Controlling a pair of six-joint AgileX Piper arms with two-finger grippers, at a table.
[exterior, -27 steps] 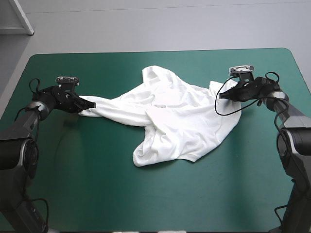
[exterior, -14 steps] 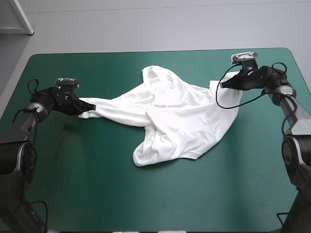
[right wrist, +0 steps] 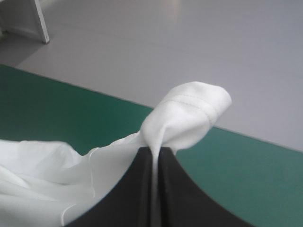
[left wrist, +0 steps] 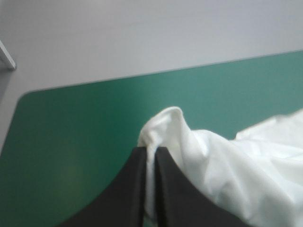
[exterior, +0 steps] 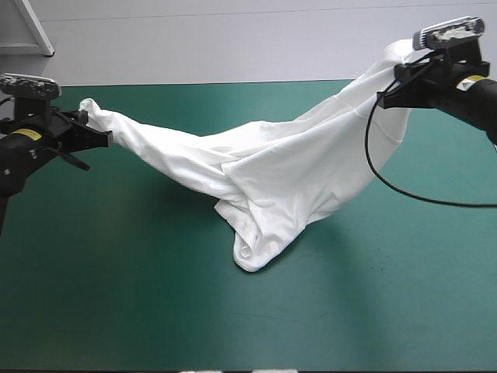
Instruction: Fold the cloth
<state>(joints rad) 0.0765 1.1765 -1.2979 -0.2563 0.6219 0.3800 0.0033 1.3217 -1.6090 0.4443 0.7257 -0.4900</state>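
Teal-green table (exterior: 109, 303) carries one item only, the white T-shirt (exterior: 272, 167), and most of it is now off the surface. Just before, it lay as a loose crumpled spread mid-table, with both arms low at its left and right ends. Both arms have since gone up and apart. The shirt hangs between them as a sagging, twisted band. Its lowest fold, a looped edge near the table's middle, touches or all but touches the table; cannot tell which.

On the left gripper (exterior: 93, 130) the fingers are pressed together on a bunched end of fabric, and a knob of cloth pokes past the tips in the left wrist view. The right gripper (exterior: 392, 93) pinches likewise, a stitched hem curling over its tips. It appears to be held higher than the left, toward the far right corner.

Judgement: this is a lift-and-stretch step to shake out the crumple before laying the shirt flat. No fold has been made, so the task is at an early stage.

Nothing else on the table stands in the way. The hindrance is the shirt itself: layers overlap along the span, and the two grasp points may not be matching corners, so it could land skewed.
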